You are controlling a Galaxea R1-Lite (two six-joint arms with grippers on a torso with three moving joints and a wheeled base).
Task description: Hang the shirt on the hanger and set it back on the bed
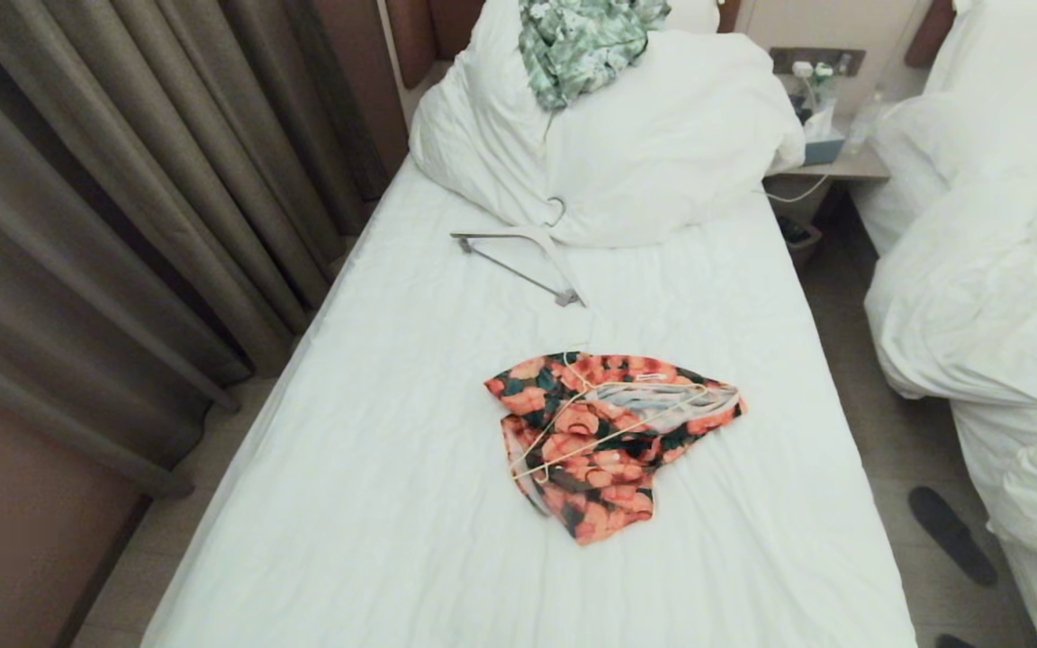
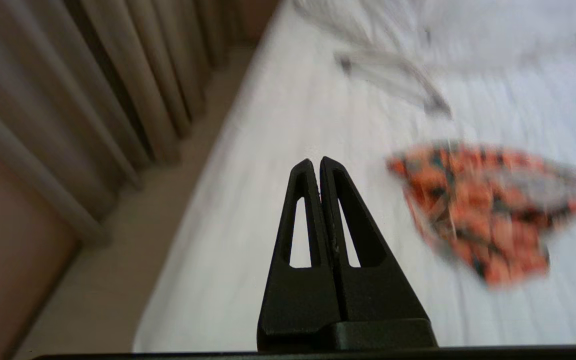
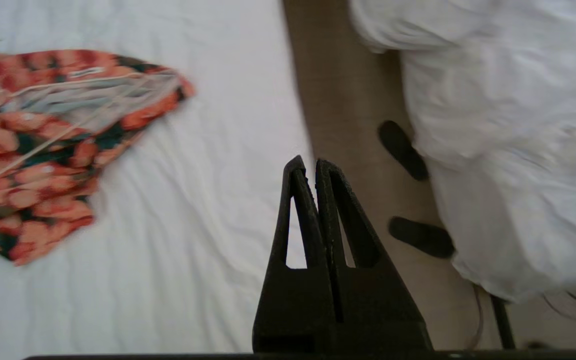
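Shirt (image 1: pixel 604 441) crumpled mid-bed (image 1: pixel 374 468), thin hanger (image 1: pixel 613 416) on top. Soft, light, floppy fabric; grab collar, approx 1 o'clock. Left gripper (image 2: pixel 316 162) & right gripper (image 3: pixel 309 162): fingers pressed together, empty.

No legible text, labels, brands or numbers anywhere; shirt (image 1: pixel 608 432) neck label too small to read.

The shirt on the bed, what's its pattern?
Big orange-pink flowers with dark green leaves on the shirt, clearest in the head view.
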